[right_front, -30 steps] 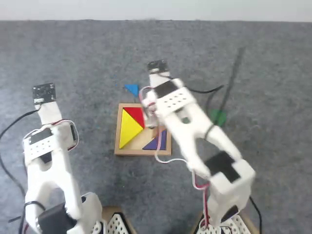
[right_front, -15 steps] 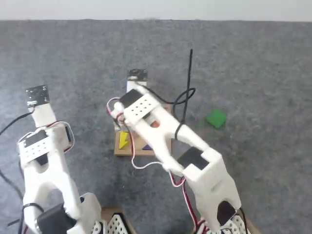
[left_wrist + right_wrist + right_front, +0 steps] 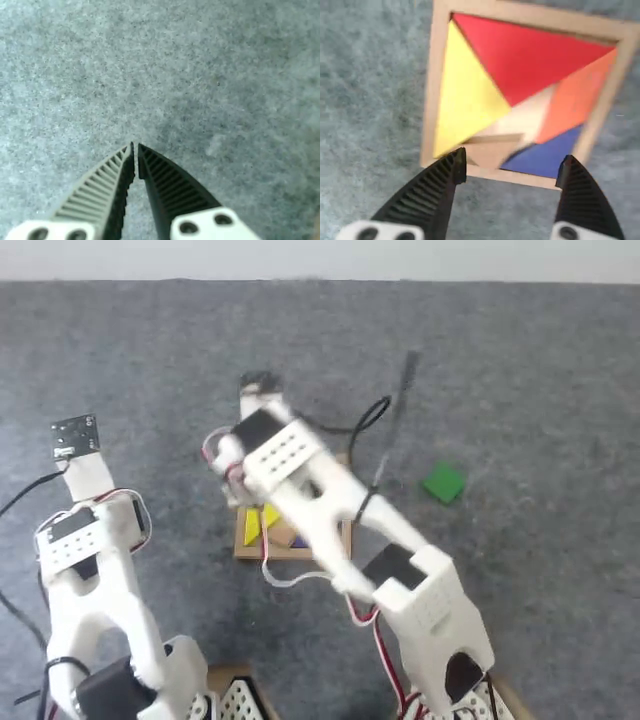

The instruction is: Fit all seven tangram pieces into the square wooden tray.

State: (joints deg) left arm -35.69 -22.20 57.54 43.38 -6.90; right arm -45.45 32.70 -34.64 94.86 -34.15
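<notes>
1. Left arm (image 3: 95, 570) sits at 9 o'clock of the tray, well apart. Left gripper (image 3: 135, 146): fingers together, only a hairline gap, nothing between them, grey carpet (image 3: 210, 70) below.
2. Square wooden tray (image 3: 432, 85) lies mid-table, flat on the carpet. In the high view its 9 o'clock rim (image 3: 240, 540) shows beside the right arm (image 3: 330, 505), which stretches across it toward 11 o'clock.
3. Right gripper (image 3: 512, 156): fingers wide apart, hanging over the tray edge.
4. In the tray: yellow triangle (image 3: 465, 95) edge to edge with red triangle (image 3: 525, 55); orange piece (image 3: 575, 95) touches the red; blue piece (image 3: 545, 157) beside the orange. Bare wood (image 3: 520, 122) lies between them.
5. Green piece (image 3: 443, 483) lies on the carpet at 3 o'clock of the tray, apart from it.
</notes>
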